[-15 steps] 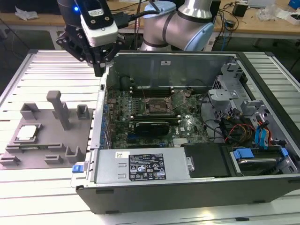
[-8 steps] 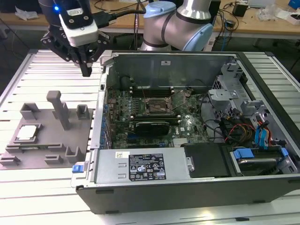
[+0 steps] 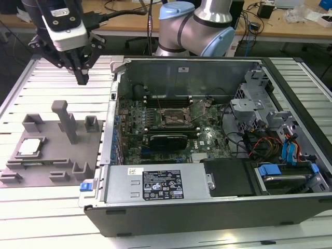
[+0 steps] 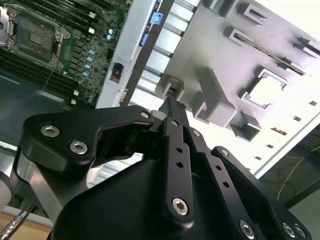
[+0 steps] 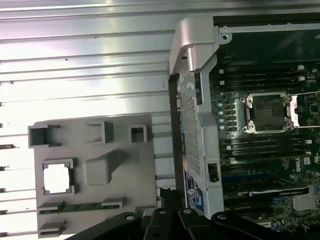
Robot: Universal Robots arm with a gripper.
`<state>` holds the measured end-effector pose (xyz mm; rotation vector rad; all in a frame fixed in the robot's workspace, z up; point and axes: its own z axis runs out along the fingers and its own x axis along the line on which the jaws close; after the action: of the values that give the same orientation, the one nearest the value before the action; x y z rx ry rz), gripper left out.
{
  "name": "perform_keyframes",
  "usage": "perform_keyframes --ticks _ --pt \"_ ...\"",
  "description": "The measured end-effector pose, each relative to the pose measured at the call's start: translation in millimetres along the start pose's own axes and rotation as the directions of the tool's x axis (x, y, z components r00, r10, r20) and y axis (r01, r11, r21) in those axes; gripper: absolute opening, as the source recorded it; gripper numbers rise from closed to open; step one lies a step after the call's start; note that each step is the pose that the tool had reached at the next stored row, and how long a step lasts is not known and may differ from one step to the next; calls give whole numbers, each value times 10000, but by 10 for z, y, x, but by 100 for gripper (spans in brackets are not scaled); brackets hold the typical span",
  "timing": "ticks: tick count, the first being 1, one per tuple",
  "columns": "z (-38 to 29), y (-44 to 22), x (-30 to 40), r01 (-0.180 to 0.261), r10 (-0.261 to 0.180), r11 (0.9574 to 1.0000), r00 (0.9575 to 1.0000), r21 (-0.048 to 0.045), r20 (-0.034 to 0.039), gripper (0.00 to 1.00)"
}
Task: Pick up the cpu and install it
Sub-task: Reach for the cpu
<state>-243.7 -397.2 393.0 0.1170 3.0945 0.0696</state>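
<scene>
The cpu [image 3: 29,147] lies flat in a square recess of the gray fixture [image 3: 54,153], likely to fix its position for pickup; the gripper [image 3: 82,79] hangs above the fixture, fingers together, empty; beside the fixture, the motherboard socket [image 3: 174,118] stands open.

Ribbed silver metal counter [image 3: 46,212], strong glare on its slats, light wooden desks [image 3: 290,26] across the rear, black cables [image 3: 122,8] trailing over them.
</scene>
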Motion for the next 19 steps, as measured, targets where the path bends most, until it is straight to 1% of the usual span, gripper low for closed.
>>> perform_keyframes --ticks 8,10,13,15,19 --pt "-11 -16 243 -1 1 10000 10000 -5 57 11" --pt "-14 -20 314 -3 3 10000 10000 -5 72 11" --pt "-17 -31 456 -1 1 10000 10000 -6 96 11" --pt "-17 -37 532 -2 2 10000 9999 -7 104 11" --pt "-12 -44 619 -1 1 10000 9999 -9 118 11"
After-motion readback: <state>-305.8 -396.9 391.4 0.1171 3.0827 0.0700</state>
